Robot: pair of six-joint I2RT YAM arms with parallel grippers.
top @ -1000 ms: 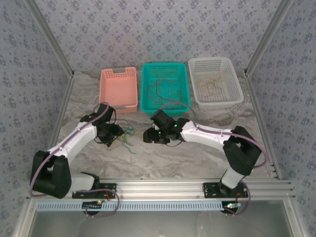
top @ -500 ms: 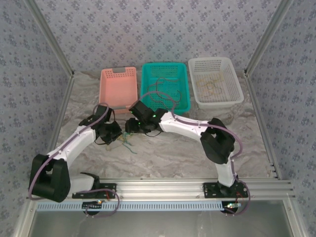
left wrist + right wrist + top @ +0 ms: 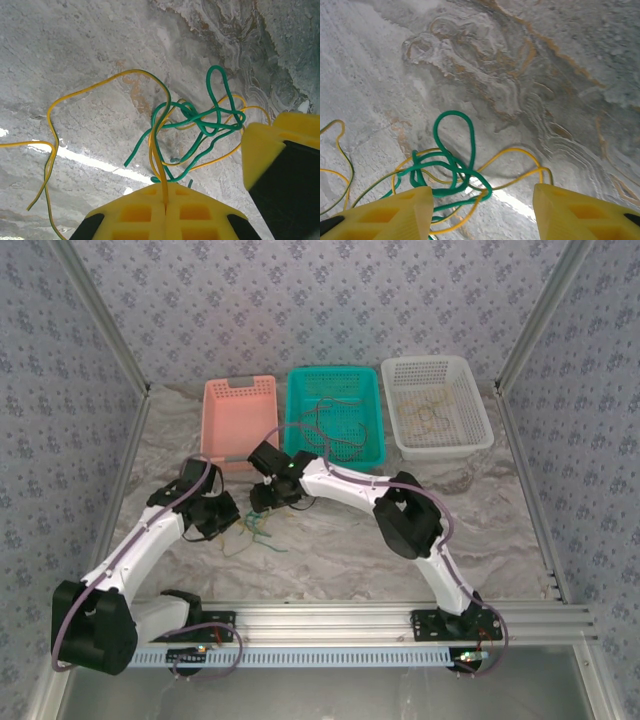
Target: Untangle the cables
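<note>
Left claw [image 3: 166, 194]: fingers pressed together, pinching the yellow cable right at the tips; in the top view it sits at 9 o'clock of the cable tangle.
Yellow cable [image 3: 102, 86]: arcs up from the pinch, loops over toward 9 o'clock, and trails off the left edge of the left wrist view; more of its loops run under the green one.
Pink basket [image 3: 240, 381]: far edge of the table [image 3: 340, 550], toward 11 o'clock; I can't make out any contents.
Cable tangle [image 3: 256, 531]: lies on the table between the two claws, yellow and green wound together.
Green cable [image 3: 215, 117]: knotted coil at 1 o'clock of the left claw, one loop sticking up toward 12, lying on the table.
Right claw [image 3: 480, 212]: fingers spread wide, nothing held; the green coil lies between them, just ahead at 12 o'clock. Can't tell whether the fingers touch it.
Teal basket [image 3: 334, 371]: middle of the far row, 12 o'clock; dark cables [image 3: 332, 428] are looped inside.
White basket [image 3: 428, 361]: 1 o'clock, a pale yellowish cable [image 3: 428, 412] inside.
</note>
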